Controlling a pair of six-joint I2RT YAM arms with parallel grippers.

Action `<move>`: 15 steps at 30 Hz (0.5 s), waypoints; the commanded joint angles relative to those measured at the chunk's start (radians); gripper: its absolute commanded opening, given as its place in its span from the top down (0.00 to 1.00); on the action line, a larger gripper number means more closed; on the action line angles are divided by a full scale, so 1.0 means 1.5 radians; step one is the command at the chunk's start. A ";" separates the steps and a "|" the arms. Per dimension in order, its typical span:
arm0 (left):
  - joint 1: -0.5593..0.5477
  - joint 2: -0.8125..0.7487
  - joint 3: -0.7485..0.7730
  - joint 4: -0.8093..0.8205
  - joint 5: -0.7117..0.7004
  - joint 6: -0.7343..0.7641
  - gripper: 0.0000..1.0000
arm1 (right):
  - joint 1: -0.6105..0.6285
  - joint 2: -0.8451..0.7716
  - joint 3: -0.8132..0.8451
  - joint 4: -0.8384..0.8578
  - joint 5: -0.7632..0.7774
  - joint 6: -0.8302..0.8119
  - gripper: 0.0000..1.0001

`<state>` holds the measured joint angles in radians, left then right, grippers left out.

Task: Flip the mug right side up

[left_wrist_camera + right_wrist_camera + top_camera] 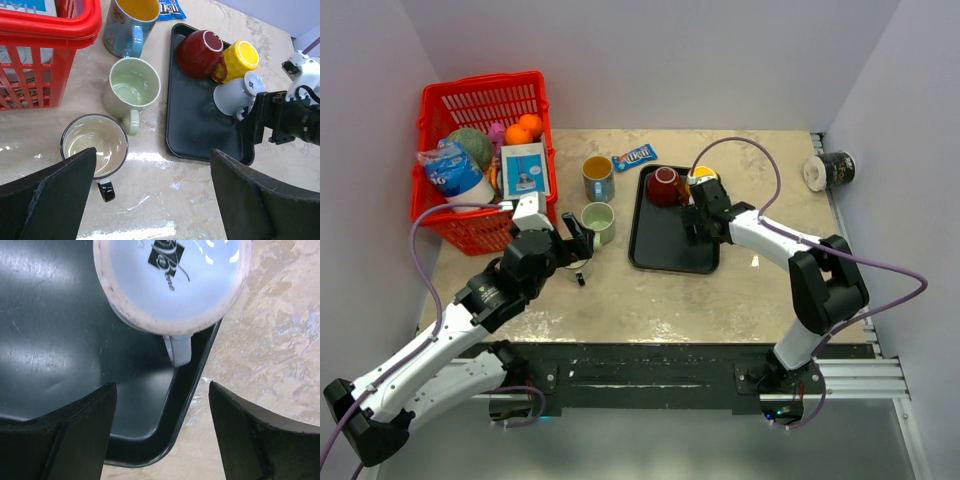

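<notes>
Pale mug [172,280] sits upside down at the right edge of the black tray [50,340], our right gripper [161,390] open just short of it, left gripper [153,152] open too: we should pinch the wall clear of the handle [178,347], lift, then roll

The left arm [470,310] stretches diagonally forward from its base. Its left tool [152,155] is tipped downward, with the jaws spread wide and gripping nothing. The right arm [820,280] folds at the elbow and reaches left. Its right tool [162,389] points down, with the jaws also wide apart.
</notes>
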<state>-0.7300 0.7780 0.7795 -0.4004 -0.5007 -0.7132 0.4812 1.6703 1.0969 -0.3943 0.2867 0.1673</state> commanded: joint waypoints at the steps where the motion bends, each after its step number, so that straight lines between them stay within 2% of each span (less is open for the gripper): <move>1: -0.001 0.003 0.025 0.034 0.006 0.027 0.01 | -0.002 -0.007 -0.005 0.105 0.045 -0.043 0.24; 9: -0.002 0.015 0.033 0.041 0.012 0.029 0.01 | -0.019 0.008 -0.031 0.184 0.012 -0.061 0.39; 15: -0.001 0.016 0.032 0.043 0.012 0.034 0.01 | -0.032 0.008 -0.053 0.235 -0.014 -0.060 0.44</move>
<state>-0.7300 0.8040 0.7830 -0.3813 -0.4759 -0.6865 0.4469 1.6825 1.0363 -0.1505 0.2882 0.0883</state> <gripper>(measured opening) 0.992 0.572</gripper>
